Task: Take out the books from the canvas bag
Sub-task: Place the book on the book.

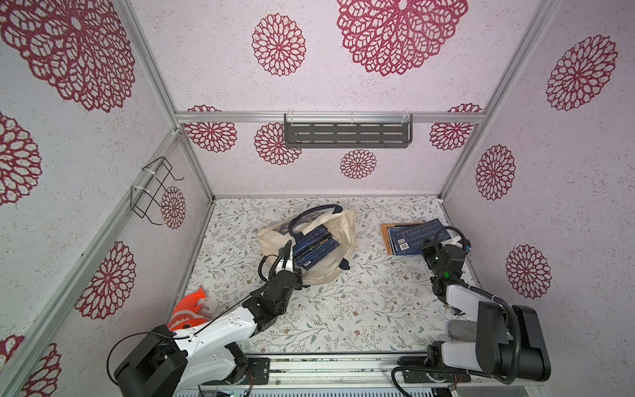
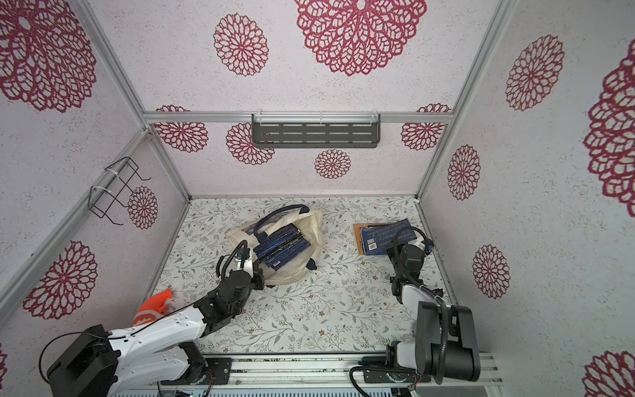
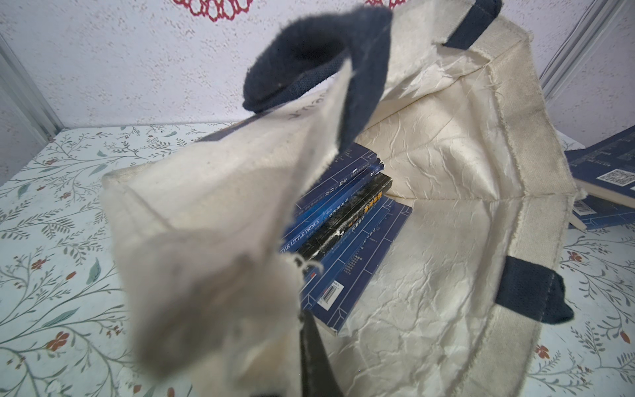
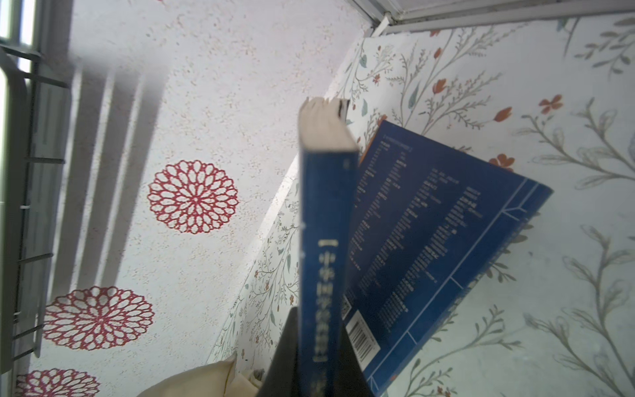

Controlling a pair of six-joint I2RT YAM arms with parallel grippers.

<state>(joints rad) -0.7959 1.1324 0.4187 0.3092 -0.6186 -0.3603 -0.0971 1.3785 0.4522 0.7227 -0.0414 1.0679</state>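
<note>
Left gripper (image 1: 291,258) pinches the canvas bag (image 1: 346,223); right gripper (image 4: 321,347) squeezes a blue book (image 4: 326,223); dropped crooked, it may miss the pile (image 1: 403,237).

Several books (image 1: 314,252) lie inside the canvas bag (image 1: 345,225).

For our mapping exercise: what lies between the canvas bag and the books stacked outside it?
Nothing: bare tabletop separates bag and pile, in both top views.
</note>
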